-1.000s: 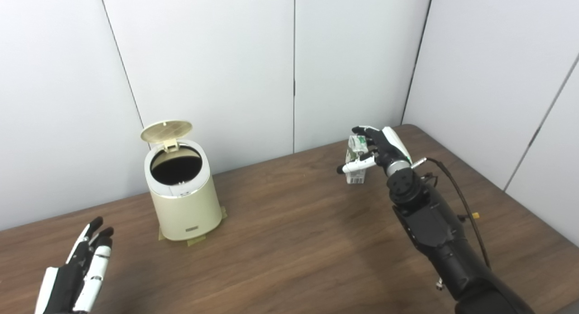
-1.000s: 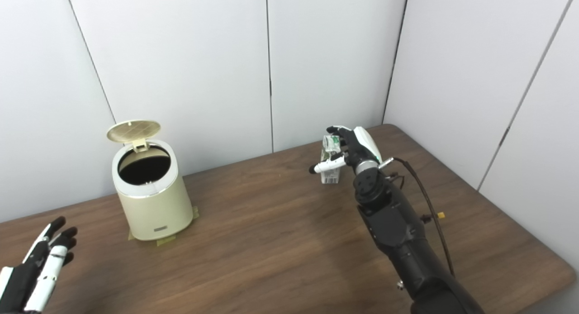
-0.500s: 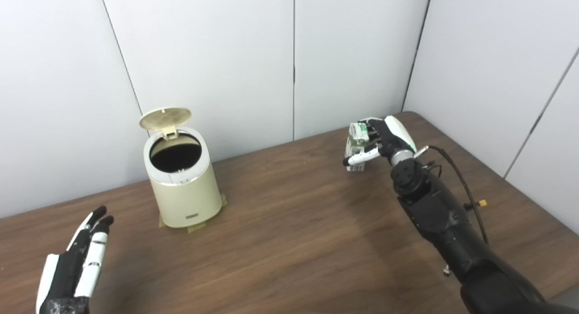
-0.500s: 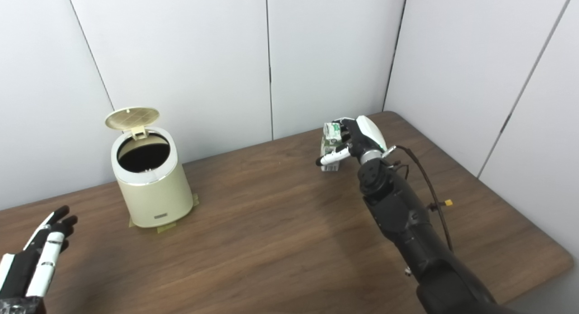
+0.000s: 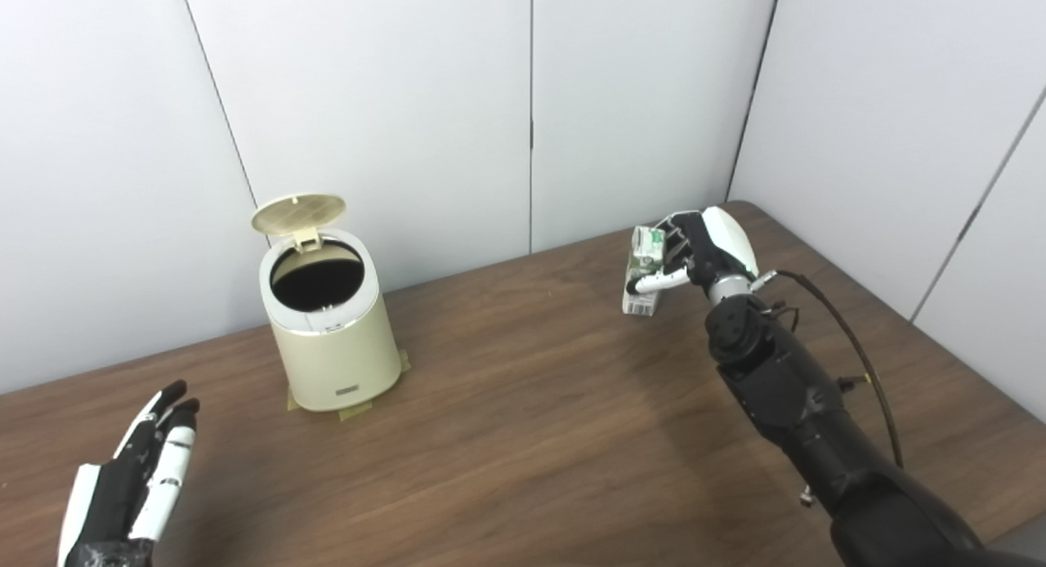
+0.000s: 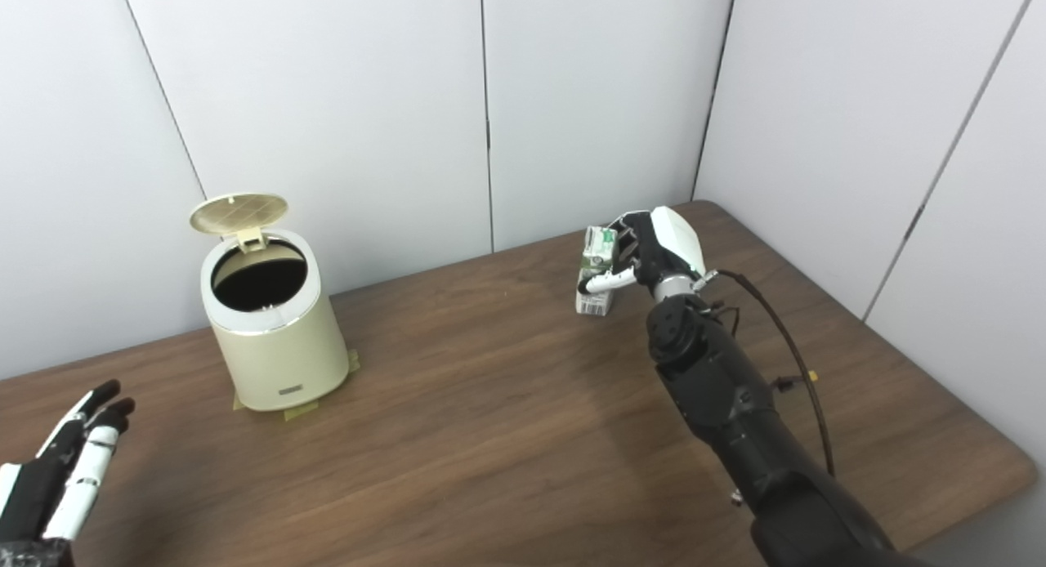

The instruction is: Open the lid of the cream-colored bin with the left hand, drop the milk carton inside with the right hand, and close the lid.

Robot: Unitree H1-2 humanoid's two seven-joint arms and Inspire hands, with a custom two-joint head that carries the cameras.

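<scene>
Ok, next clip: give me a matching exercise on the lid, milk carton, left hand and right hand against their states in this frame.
Things:
1. lid
2. milk carton
3. left hand
4. right hand

States:
A. open, holding nothing
B. closed around the carton
C. raised, bin open
D. tilted, in a hand's grasp

Pairs: 1-C, 2-D, 3-A, 4-B

You've got a dark brown wood-grain table [image 5: 523,436] filling the lower frame, its rounded corner at the right. Behind it stand pale grey wall panels [image 5: 637,101], split by thin dark vertical seams. On the tabletop, bits of olive-yellow tape [image 5: 353,412] peek out, stuck flat against the wood.
</scene>
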